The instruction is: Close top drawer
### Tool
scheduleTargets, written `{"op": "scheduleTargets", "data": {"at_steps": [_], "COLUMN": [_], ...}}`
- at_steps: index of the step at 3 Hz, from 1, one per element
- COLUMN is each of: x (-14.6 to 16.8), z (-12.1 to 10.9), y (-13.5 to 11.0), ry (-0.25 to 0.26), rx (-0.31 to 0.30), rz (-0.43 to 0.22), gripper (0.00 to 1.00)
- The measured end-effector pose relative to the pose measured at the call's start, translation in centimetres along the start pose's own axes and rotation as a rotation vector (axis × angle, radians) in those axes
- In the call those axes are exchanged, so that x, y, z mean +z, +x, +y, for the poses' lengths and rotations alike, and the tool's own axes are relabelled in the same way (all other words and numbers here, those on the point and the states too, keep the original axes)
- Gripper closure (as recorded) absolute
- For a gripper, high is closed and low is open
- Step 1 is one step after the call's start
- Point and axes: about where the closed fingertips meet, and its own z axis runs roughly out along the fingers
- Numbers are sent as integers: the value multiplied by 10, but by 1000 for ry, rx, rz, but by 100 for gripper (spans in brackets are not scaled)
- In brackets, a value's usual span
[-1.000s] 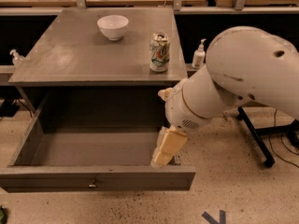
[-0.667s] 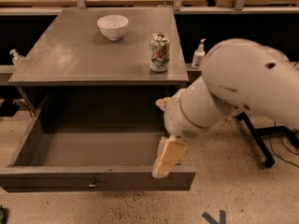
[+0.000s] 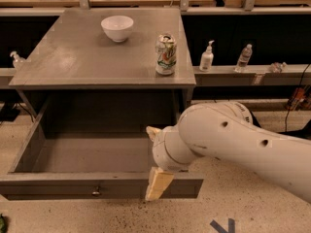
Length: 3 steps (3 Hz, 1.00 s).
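The top drawer (image 3: 73,154) of the grey cabinet stands pulled far out, and its deep box is empty. Its flat front (image 3: 58,187) faces me at the bottom, with a small metal knob (image 3: 96,192) at the centre. My gripper (image 3: 149,163) hangs over the drawer's right front corner on a thick white arm (image 3: 233,144) that comes in from the right. It is open and holds nothing. The lower tan finger (image 3: 158,183) lies across the drawer front's top edge, to the right of the knob. The upper tan finger (image 3: 153,131) pokes out over the drawer's inside. The lower drawers are hidden.
On the cabinet top (image 3: 73,62) stand a white bowl (image 3: 117,27) and a drink can (image 3: 165,54). A shelf (image 3: 262,74) to the right carries a pump bottle (image 3: 207,57) and a water bottle (image 3: 244,58). Speckled floor lies in front, with a blue mark (image 3: 222,225).
My arm has swung lower and nearer the drawer front, so the lower finger now overlaps the front's top edge. The drawer has not visibly moved.
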Motion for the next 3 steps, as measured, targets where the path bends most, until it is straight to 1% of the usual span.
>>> {"op": "scheduleTargets", "data": {"at_steps": [1,2,3], "x": [27,50,68], "z": [1,5,5], "y": [3,7,9], "ry": [13,-1,-12], "rx": [-29,-46,-56], "rz": [39,83,116], "gripper": [0,15,36]}}
